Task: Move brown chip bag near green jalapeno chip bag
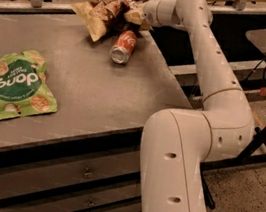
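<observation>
The brown chip bag (103, 14) is at the top of the frame, a bit left of the middle, on the far edge of the grey surface (86, 85). It is all crumpled, dark in the middle w/ pale yellow ends. One pale end points down & left.

The gripper (136, 17) is right at the bag's right end, touching it. Can't tell if it is pinching the bag or only resting on it.

A red soda can (123, 46) lies on its side just below the bag & the gripper, very near both.

The green jalapeno chip bag (18, 86) lies flat at the left of the frame, near the front edge of the surface, well apart from the brown bag. Its white letters look upside down.

The white arm (207, 54) goes from the gripper across the top, then down the right side to the big white base (177, 176) at the bottom right. Drawers (86, 173) sit under the surface. Speckled floor (252, 209) shows at the lower right.
</observation>
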You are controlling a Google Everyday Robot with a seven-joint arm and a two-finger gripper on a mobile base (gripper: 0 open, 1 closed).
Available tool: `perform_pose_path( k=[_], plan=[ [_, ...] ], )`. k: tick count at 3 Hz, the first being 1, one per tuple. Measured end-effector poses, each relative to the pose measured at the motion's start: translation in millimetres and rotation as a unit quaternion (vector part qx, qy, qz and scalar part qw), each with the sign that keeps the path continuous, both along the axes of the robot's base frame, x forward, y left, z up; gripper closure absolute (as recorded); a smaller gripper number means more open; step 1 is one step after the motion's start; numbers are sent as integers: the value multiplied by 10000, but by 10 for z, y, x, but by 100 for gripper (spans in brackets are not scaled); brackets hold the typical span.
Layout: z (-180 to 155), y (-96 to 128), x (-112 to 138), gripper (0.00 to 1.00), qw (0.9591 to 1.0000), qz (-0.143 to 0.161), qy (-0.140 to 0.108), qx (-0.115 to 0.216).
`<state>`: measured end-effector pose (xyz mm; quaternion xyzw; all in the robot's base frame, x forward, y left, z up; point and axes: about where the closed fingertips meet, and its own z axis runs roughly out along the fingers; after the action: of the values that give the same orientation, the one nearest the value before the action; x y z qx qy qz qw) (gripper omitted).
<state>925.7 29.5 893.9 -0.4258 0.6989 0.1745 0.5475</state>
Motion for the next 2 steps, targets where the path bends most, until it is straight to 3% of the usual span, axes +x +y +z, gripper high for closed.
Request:
perform_pose_path(
  k=[1, 2],
  plan=[
    [46, 23, -16, 75, 10000, 63, -25, 61],
    [262, 90, -65, 99, 9994, 203, -220, 186]
  ],
)
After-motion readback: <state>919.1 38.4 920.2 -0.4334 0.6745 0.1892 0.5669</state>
